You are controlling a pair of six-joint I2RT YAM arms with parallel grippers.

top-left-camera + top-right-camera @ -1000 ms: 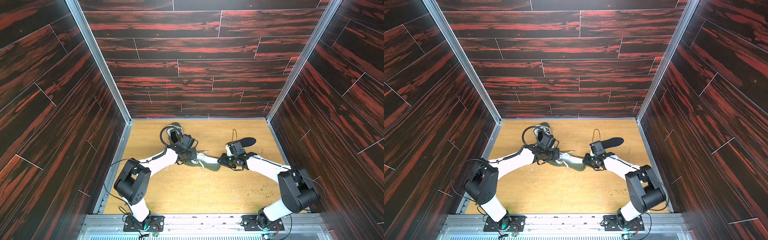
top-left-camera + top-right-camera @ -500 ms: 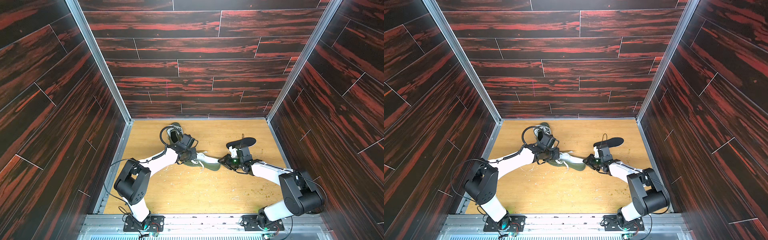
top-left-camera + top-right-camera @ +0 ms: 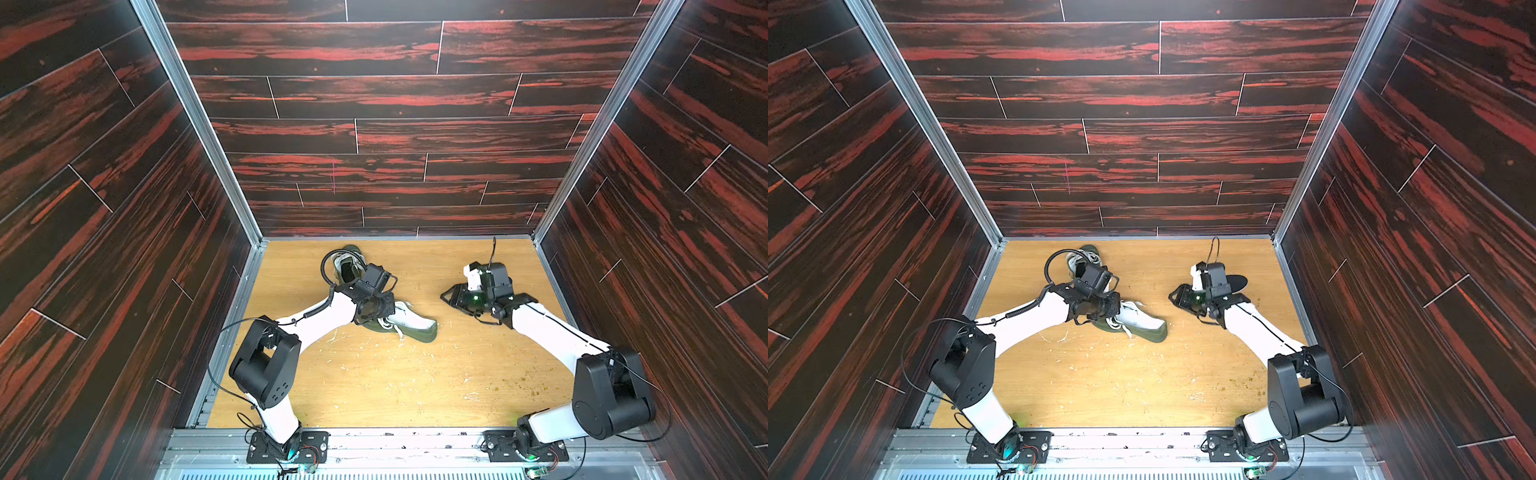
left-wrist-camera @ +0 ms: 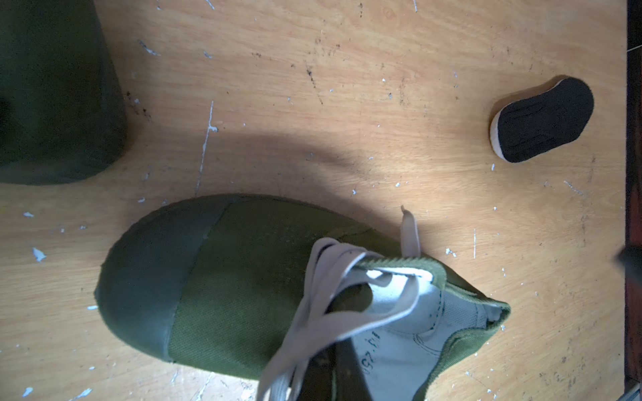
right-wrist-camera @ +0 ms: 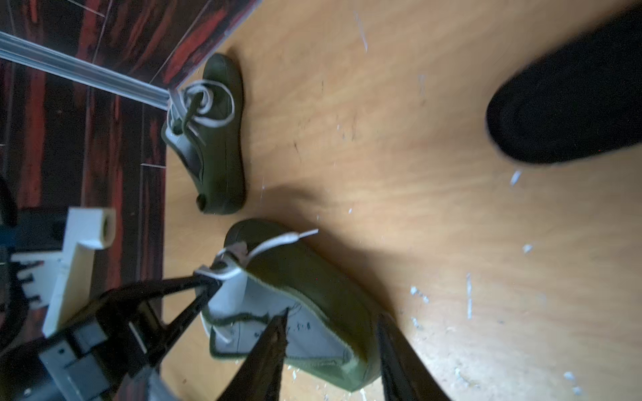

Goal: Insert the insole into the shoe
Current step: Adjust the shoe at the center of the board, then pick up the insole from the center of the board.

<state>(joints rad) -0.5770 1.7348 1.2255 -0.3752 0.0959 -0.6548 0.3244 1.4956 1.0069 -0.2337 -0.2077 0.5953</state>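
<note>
The wooden table (image 3: 415, 374) carries everything. The green shoe (image 3: 411, 322) I am working on lies near the middle, tipped partly onto its side. A second shoe (image 3: 347, 266) sits back toward the far corner and plays no part. The black insole (image 3: 1237, 282) lies flat on the boards on my right side, well apart from the shoe and partly hidden behind my right wrist in a top view. My left gripper (image 5: 208, 283) is pinched together on the laced edge of the shoe's mouth, where the white laces (image 4: 347, 324) cross, and it presents the opening toward my other arm. My right gripper (image 5: 332, 314) has its fingers apart with nothing between them, aimed at the shoe's heel rather than at the insole. So I judge I am at the fetching step: the shoe is braced and the insole is not yet picked up. Next I need to turn the right wrist to the insole and come down over one end. Then I close on its thin edge without pressing it flat to the wood, and bring it toe-first into the mouth my left fingers hold open.
</note>
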